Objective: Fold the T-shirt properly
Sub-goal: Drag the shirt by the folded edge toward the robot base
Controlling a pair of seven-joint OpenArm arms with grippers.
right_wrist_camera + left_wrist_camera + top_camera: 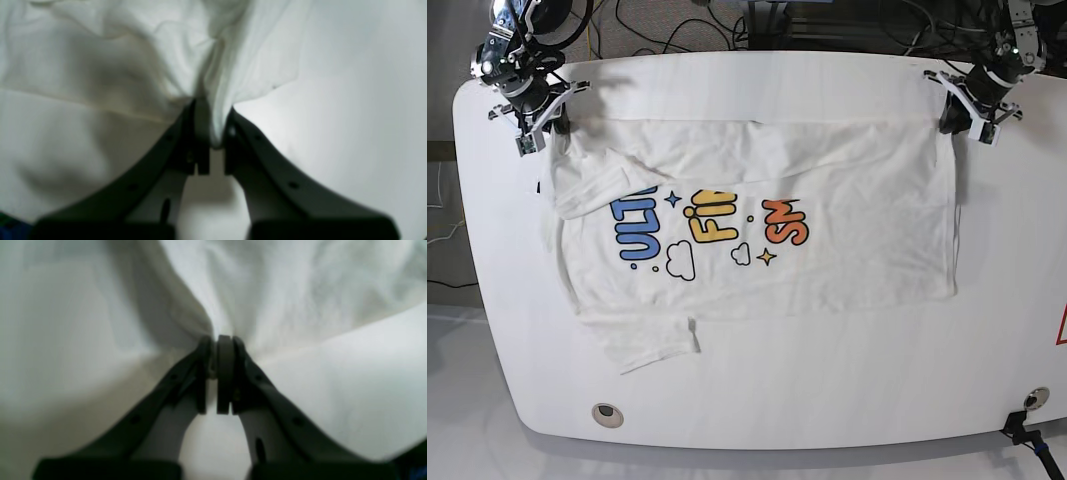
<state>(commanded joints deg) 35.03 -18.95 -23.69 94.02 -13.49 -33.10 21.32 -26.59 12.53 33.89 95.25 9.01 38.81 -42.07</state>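
The base view is showing the whole T-shirt (757, 235) lying spread across the white table (827, 390), occupying the upper and middle part of the frame. Its far edge is lying doubled over toward the camera, covering the tops of the printed letters. Blue, yellow and orange lettering, cloud outlines and small stars are showing at the centre of the frame. One short sleeve is projecting at the lower left of the cloth. The right gripper (537, 125) is sitting at the upper left corner of the garment; the left gripper (962, 118) is sitting at the upper right corner. Jaw closure is not resolvable from this view.

The wrist views are supplying that detail. In the left wrist view, the left gripper (218, 346) is standing with its dark jaws pressed together, with a thin pinch of white fabric caught between them at the centre of the frame. Cloth is fanning upward from the pinch in soft radiating creases. In the right wrist view, the right gripper (211, 113) is clamping a thicker bunch of the T-shirt (100, 66), with the fabric filling the gap between its jaws. Bare table surface is showing at the right of that frame.

The fabric is appearing matte, thin and lightly wrinkled. The gripper fingers are appearing dark, smooth and curved, with flat pads. None of the print is visible in either wrist view.
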